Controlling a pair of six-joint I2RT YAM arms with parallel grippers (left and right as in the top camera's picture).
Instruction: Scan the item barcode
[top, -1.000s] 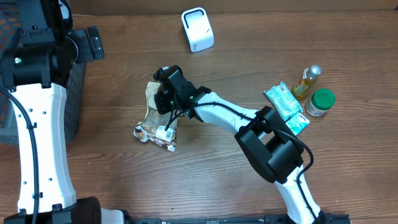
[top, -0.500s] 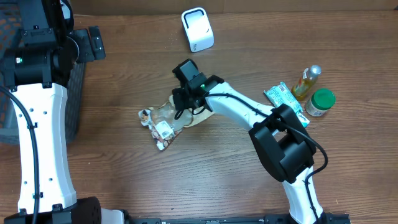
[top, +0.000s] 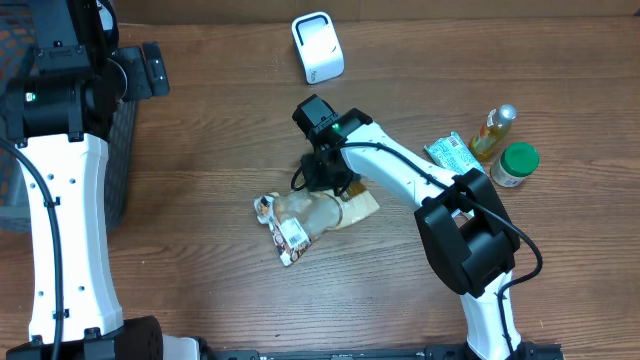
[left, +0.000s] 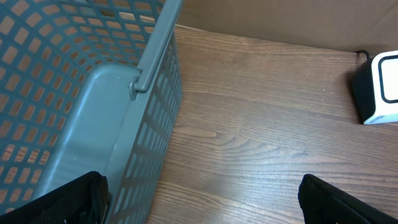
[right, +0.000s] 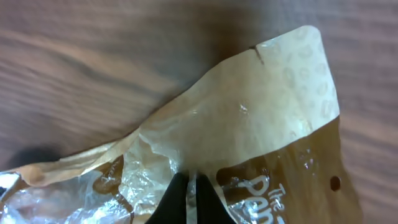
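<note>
Now the right tool (top: 326, 180) is seen pinched fully shut on the snack pouch (top: 318, 213), and a fold of the tan film is gripped between the dark fingertips (right: 180, 198) in the right wrist view. The pouch is found mid-worktop, below and a little right of the white scanner (top: 318, 47) and well apart from it. Its tan top end is turned toward the right arm, and its clear, printed end is pointed down and to the left. A small white label is shown near that lower end, with a barcode on it. Whether the pouch is lifted off the wooden worktop or is resting on it cannot be told.

Over on the other side, the left tool (left: 205, 202) is held wide open with nothing between its fingers. It is poised above bare wood just beside the grey mesh basket (left: 93, 93), and the scanner is caught at the right edge of that wrist view. At the far right of the worktop, a bottle (top: 493, 132), a green-lidded jar (top: 516, 165) and a green packet (top: 456, 160) are grouped close together.
</note>
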